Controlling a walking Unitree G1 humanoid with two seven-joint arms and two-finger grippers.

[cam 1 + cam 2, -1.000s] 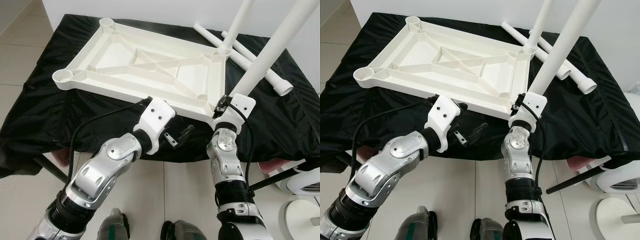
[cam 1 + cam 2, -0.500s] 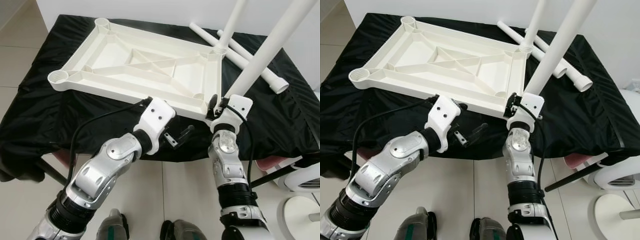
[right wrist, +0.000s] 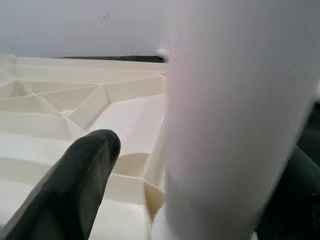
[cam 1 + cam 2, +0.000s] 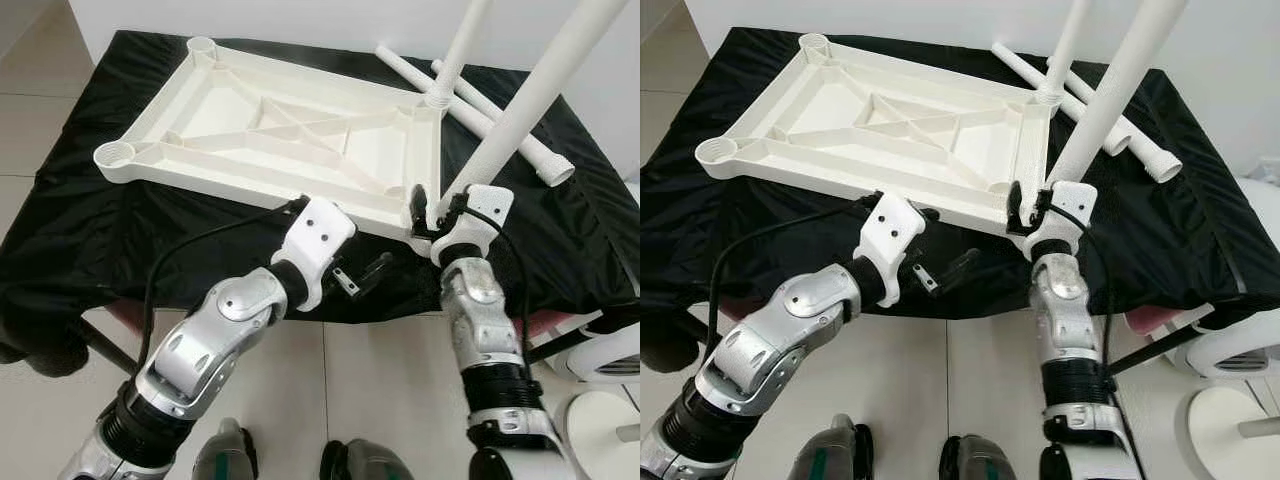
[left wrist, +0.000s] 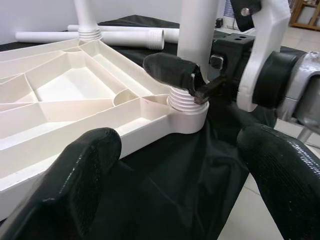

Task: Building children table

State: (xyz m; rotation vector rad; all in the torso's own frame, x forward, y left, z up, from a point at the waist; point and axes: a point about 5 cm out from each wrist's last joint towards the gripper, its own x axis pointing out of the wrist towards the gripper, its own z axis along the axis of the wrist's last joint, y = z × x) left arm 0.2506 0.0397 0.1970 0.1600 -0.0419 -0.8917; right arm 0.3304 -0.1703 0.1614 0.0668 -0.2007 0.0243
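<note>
The tabletop (image 4: 290,130) lies upside down on the black cloth (image 4: 80,220) so you reach its sockets; your right gripper (image 4: 428,208) is open around the upright near-right leg (image 4: 520,115), left gripper (image 4: 365,272) spread, idle beside.

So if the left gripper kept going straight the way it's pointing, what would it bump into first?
Probably the right gripper open around the table leg, right above the corner socket of the upturned tabletop. The left gripper is open and aimed there, though depth is hard to judge.
</note>
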